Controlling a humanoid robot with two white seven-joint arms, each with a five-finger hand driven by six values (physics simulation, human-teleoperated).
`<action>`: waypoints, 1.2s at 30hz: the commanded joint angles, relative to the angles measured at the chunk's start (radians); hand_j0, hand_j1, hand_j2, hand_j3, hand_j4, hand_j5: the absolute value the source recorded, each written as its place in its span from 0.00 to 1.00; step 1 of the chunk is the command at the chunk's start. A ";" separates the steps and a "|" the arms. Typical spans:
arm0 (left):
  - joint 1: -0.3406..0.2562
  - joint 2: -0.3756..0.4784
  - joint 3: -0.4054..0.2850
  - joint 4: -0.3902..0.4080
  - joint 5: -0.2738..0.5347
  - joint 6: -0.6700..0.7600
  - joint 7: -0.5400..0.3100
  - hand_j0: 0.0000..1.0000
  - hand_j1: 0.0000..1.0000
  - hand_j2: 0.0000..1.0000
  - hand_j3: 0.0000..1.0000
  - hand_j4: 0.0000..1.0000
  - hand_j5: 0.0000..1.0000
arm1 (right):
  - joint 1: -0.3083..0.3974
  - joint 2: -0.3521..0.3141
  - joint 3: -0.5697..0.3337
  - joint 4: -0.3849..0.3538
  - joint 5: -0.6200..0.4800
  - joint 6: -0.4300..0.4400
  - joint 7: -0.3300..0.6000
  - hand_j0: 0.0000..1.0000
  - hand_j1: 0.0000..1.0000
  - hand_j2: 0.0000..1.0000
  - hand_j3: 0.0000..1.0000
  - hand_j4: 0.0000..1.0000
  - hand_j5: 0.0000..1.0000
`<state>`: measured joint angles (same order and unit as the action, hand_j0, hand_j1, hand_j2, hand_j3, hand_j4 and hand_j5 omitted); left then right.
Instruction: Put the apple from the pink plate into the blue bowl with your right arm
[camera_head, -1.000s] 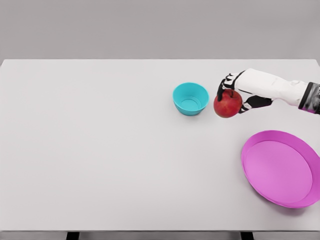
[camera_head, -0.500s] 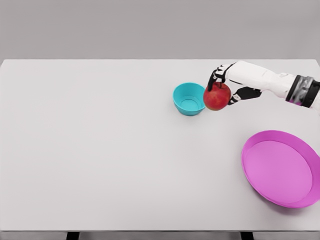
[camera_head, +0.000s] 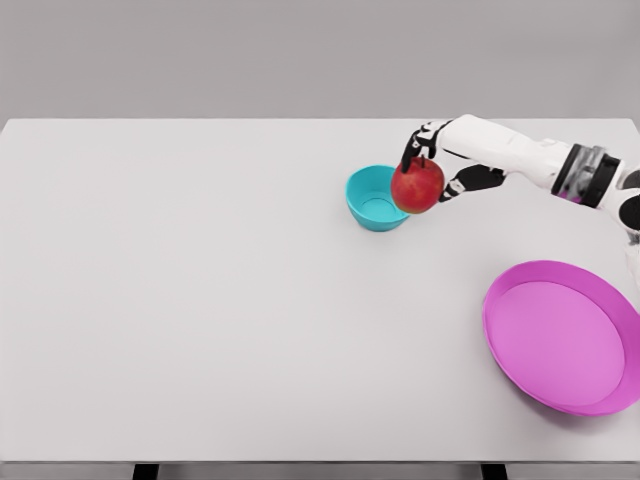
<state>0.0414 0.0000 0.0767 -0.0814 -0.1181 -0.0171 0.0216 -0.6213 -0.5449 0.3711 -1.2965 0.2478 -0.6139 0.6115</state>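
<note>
One apple (camera_head: 417, 186), now overlapping bowl (camera_head: 372, 208) rim.

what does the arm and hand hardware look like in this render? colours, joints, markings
Only the right arm shows. Smooth white shell forearm, with a grey and black banded ring joint further up the arm. The right hand has a white back, with black fingers and black palm parts. No cables or markings are visible.

White table (camera_head: 200, 300) spanning nearly whole head view, far edge meeting grey backdrop, two dark legs showing under near edge. Blue bowl (camera_head: 372, 205) sitting upright on table, right of centre toward far side, its right rim partly hidden. Pink plate (camera_head: 563, 336) lying flat near table's right edge, closer to near side, well apart from bowl, holding nothing.
</note>
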 joint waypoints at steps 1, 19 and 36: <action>0.000 0.000 0.000 0.000 0.000 0.000 0.000 1.00 1.00 1.00 1.00 1.00 1.00 | -0.002 0.019 -0.001 0.016 -0.007 0.003 -0.001 0.38 0.38 0.38 0.38 0.38 0.38; 0.000 0.000 0.000 0.000 0.000 0.000 0.000 1.00 1.00 1.00 1.00 1.00 1.00 | -0.044 0.097 -0.003 0.100 0.010 0.003 -0.001 0.38 0.38 0.38 0.38 0.38 0.38; 0.000 0.000 0.000 0.000 0.000 0.000 0.000 1.00 1.00 1.00 1.00 1.00 1.00 | -0.086 0.141 -0.003 0.203 0.036 0.003 -0.001 0.39 0.39 0.39 0.39 0.39 0.39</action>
<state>0.0414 0.0000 0.0767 -0.0814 -0.1181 -0.0169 0.0216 -0.7072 -0.4075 0.3685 -1.1018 0.2899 -0.6137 0.6114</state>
